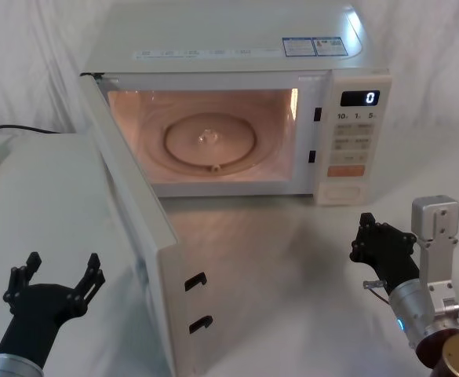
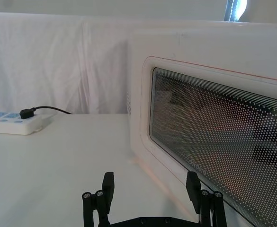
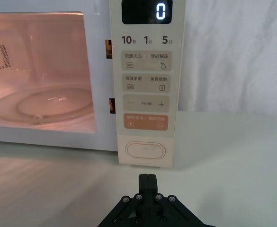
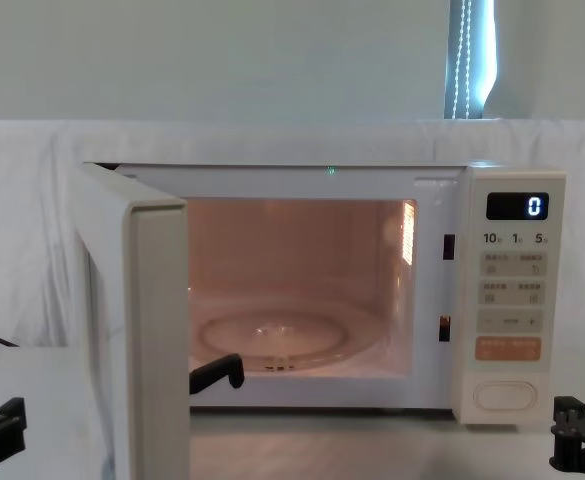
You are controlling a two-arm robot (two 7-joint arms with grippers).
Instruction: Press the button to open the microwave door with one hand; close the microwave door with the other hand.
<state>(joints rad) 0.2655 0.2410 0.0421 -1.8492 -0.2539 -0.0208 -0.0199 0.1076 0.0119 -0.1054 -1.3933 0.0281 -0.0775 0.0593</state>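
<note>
Microwave door [image 1: 127, 212] swung wide, likely light and free on its hinge, best pushed at the outer face by open-fingered left gripper [image 1: 56, 279]; right gripper [image 1: 380, 245] pinched closed below button [image 1: 341, 191].

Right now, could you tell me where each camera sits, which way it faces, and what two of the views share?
Head view: high, looking down on the open microwave door, with left gripper open and right gripper shut.
Chest view: low, facing straight into the lit cavity.
Left wrist view: behind the open left gripper, facing the door's window.
Right wrist view: behind the shut right gripper, facing the button.
Shared: head and chest views both show the button.
</note>
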